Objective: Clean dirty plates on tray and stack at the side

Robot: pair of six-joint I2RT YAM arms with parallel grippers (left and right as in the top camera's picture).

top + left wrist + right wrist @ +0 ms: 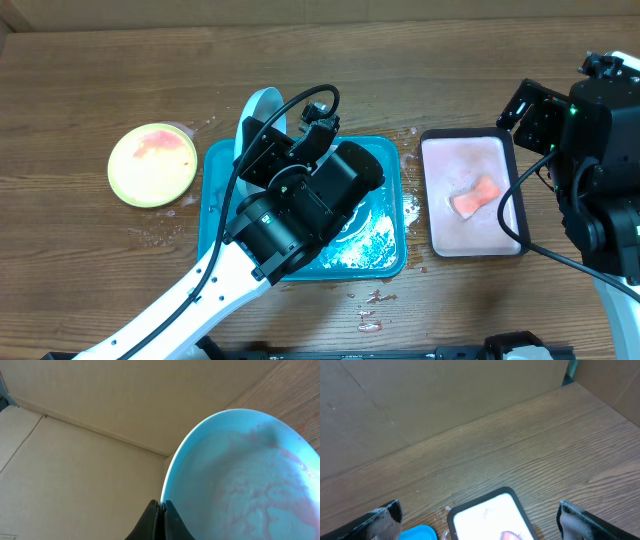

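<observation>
My left gripper point(161, 506) is shut on the rim of a pale blue plate point(240, 475) smeared with reddish film. In the overhead view that plate point(258, 115) stands on edge, lifted over the far left corner of the teal tray point(213, 205). The tray's floor is wet and foamy, and my left arm hides most of it. A yellow-green plate point(152, 165) with a red smear lies flat on the table left of the tray. My right gripper point(480, 527) hangs open and empty above the far end of the pink tray point(487, 512).
The black-rimmed pink tray point(505, 150) sits right of the teal tray and holds an orange sponge point(476, 196). Water drops and smears spot the wood around both trays. Cardboard walls close the table's far side.
</observation>
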